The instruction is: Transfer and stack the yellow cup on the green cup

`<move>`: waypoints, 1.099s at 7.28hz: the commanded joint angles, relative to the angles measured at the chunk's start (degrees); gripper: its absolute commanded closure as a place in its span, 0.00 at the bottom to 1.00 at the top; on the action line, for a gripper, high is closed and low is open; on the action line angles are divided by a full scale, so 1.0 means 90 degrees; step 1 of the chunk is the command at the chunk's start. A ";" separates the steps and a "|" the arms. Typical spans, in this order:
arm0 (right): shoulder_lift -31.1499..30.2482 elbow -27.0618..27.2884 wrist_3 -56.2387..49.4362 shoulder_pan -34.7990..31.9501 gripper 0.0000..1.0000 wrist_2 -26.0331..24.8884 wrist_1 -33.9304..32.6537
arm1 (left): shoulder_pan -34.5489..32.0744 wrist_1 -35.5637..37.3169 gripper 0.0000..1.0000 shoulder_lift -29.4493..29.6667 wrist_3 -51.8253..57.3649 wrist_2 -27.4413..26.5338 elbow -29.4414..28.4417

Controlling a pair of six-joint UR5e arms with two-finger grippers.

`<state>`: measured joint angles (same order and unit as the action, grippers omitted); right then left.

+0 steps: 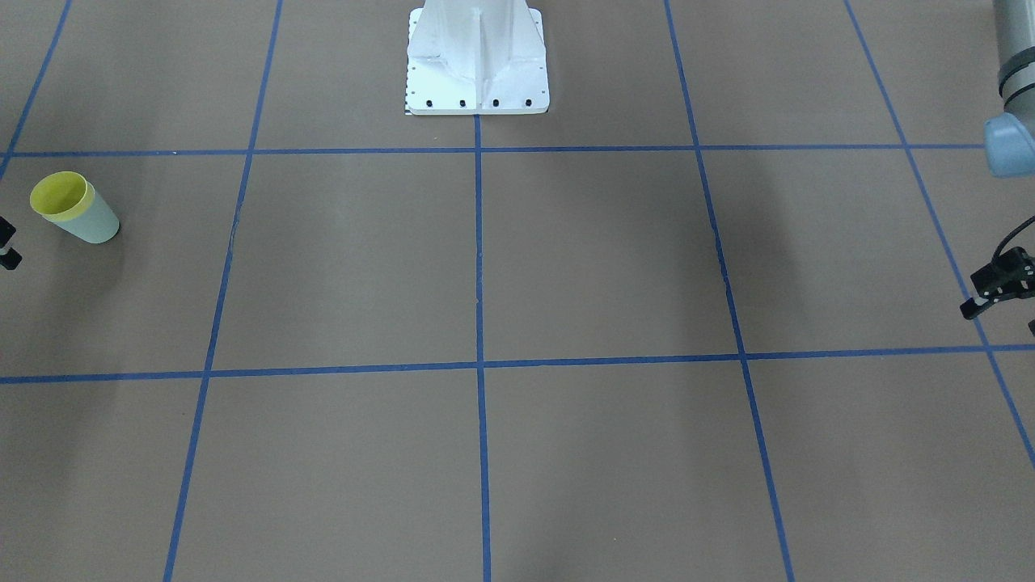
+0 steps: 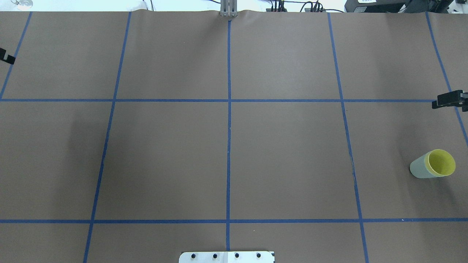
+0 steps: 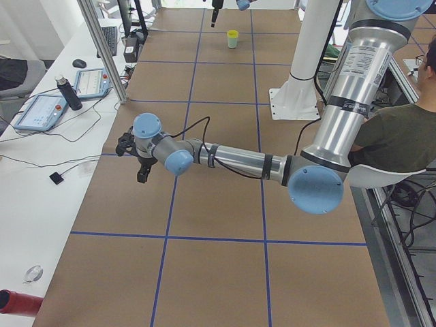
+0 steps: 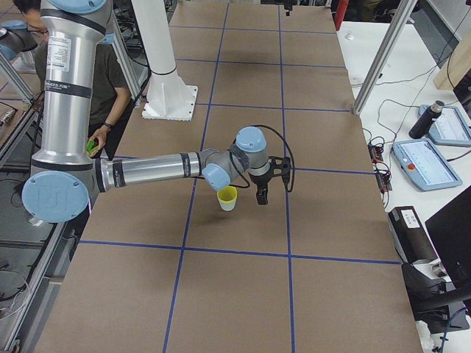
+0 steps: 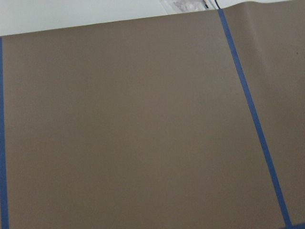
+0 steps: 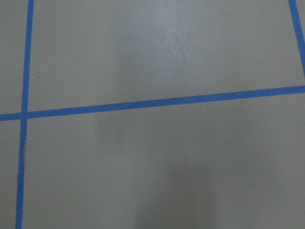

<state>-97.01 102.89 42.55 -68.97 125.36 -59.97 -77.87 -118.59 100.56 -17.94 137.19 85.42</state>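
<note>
The yellow cup [image 2: 441,162] sits nested inside the green cup [image 2: 419,170], and the stack stands upright on the table at the robot's far right. It also shows at the left of the front view, yellow cup [image 1: 58,196] in green cup [image 1: 95,222], and in the right side view [image 4: 227,198]. My right gripper [image 2: 449,99] hangs beyond the stack, apart from it, with jaws apart and empty. My left gripper [image 1: 999,283] is at the far left edge of the table, jaws apart and empty. Both wrist views show only bare table.
The white robot base [image 1: 477,61] stands at mid table on the robot's side. Blue tape lines [image 2: 229,128] grid the brown table surface. Beyond the table's far edge a bench holds a bottle [image 3: 65,92] and tablets [image 3: 41,112]. A person [image 3: 402,136] sits beside the robot.
</note>
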 commanded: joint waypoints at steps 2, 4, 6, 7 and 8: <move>0.0105 -0.0094 -0.1879 -0.0820 0.00 0.0104 -0.1164 | -0.0505 0.2013 0.00 -0.0295 0.1896 -0.0018 0.0225; 0.0105 -0.0104 -0.3032 -0.1358 0.00 0.0465 -0.2102 | -0.1082 0.3939 0.00 0.0055 0.3027 -0.0292 0.0351; 0.0056 -0.0153 -0.3505 -0.1457 0.00 0.0476 -0.2418 | -0.1289 0.4162 0.00 0.0018 0.3029 -0.0263 0.0353; 0.0046 -0.0182 -0.3555 -0.1458 0.00 0.0476 -0.2428 | -0.1356 0.4192 0.00 -0.0098 0.3039 -0.0224 0.0410; 0.0037 -0.0231 -0.3555 -0.1458 0.00 0.0476 -0.2428 | -0.1473 0.4134 0.00 -0.0408 0.3058 -0.0234 0.0430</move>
<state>-96.53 101.31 11.13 -81.99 129.60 -81.53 -89.99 -81.37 99.42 9.35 135.02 89.03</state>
